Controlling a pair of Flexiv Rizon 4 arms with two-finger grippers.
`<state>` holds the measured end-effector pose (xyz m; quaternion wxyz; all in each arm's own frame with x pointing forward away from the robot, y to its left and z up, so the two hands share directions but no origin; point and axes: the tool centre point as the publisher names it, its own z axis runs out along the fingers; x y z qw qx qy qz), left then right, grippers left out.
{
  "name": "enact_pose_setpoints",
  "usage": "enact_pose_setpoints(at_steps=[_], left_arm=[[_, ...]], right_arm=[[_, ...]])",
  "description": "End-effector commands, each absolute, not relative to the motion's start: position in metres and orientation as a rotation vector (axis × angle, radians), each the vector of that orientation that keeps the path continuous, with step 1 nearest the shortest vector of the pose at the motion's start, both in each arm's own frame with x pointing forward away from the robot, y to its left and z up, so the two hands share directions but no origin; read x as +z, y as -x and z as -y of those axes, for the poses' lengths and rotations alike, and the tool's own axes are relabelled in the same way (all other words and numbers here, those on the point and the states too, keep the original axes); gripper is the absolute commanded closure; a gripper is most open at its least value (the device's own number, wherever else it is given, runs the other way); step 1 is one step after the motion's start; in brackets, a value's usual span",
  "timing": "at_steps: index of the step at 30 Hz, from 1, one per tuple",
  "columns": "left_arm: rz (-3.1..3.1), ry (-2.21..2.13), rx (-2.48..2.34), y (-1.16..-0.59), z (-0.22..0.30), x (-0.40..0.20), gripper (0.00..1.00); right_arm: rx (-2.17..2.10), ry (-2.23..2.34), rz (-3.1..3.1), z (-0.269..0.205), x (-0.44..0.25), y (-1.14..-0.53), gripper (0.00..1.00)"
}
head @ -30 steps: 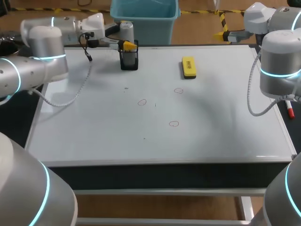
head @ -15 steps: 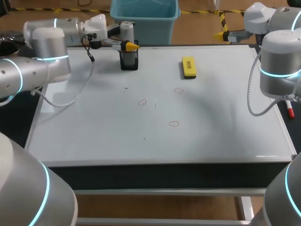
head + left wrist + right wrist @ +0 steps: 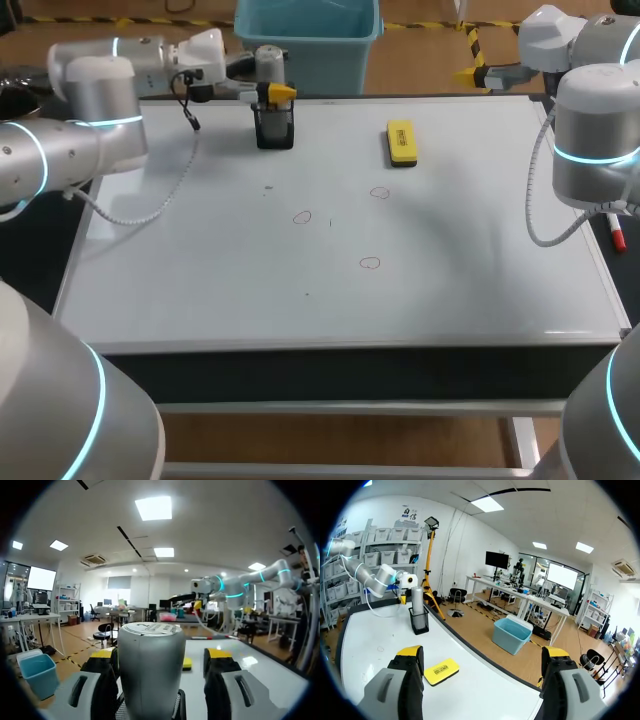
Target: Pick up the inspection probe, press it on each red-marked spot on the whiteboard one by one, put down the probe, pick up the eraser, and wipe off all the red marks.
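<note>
Head view: the inspection probe (image 3: 268, 62), a grey cylinder, stands upright in a black holder (image 3: 274, 128) at the far edge of the whiteboard (image 3: 200, 290), towards the robot's left. The left gripper (image 3: 272, 93) comes in level from the left, with its yellow tips at the probe just above the holder's rim. In the left wrist view the probe (image 3: 150, 665) stands between the fingers of the left gripper (image 3: 160, 655). One finger sits close against its side. A clear gap, through which the yellow eraser (image 3: 186, 663) shows, parts it from the other finger (image 3: 218, 655), so the tool is spread around the probe and not clamped on it. On the board, the eraser (image 3: 401, 142) lies flat near the far edge, well apart from the holder on its right. Three small red marks are drawn nearer the middle: one (image 3: 379, 192) just in front of the eraser, one (image 3: 302, 216) to its left, and one (image 3: 370, 263) closer to the robot. A red marker (image 3: 617, 232) lies beside the board's right edge. The right gripper (image 3: 472, 74) hangs beyond the far right corner of the board. In the right wrist view its fingers (image 3: 411, 652) stand wide apart with nothing held, and ahead of them lie the eraser (image 3: 441, 671) and, farther off, the probe (image 3: 417, 597) in its holder (image 3: 420, 621).
</note>
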<state>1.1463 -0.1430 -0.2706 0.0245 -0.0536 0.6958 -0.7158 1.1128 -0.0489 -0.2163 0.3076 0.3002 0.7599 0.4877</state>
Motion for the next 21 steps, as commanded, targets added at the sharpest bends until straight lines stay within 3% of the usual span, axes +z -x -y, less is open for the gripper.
enact_pose_setpoints(at_steps=[1,2,3,5,6,7,21], left_arm=[[-2.154,0.161,-2.222,-1.1480,0.1416,-0.2726,0.31],[-2.154,0.161,-2.223,-1.1478,0.1415,-0.2728,0.35],[-2.153,0.160,-2.226,-1.1476,0.1415,-0.2730,0.53],[-2.152,0.159,-2.228,-1.1466,0.1415,-0.2733,0.66],[-2.152,0.157,-2.229,-1.1459,0.1416,-0.2732,0.80],[-2.153,0.154,-2.229,-1.1454,0.1417,-0.2730,1.00],[-2.149,0.149,-2.215,-1.1407,0.1377,-0.2658,1.00]], right_arm=[[1.289,-0.793,-2.011,0.0493,-0.2162,-1.1134,0.00],[1.289,-0.793,-2.011,0.0493,-0.2162,-1.1134,0.00],[1.289,-0.793,-2.011,0.0493,-0.2162,-1.1134,0.00],[1.289,-0.793,-2.011,0.0493,-0.2162,-1.1134,0.00],[1.289,-0.793,-2.011,0.0493,-0.2162,-1.1134,0.00],[1.289,-0.793,-2.011,0.0493,-0.2162,-1.1134,0.00],[1.289,-0.793,-2.011,0.0493,-0.2162,-1.1134,0.00]])
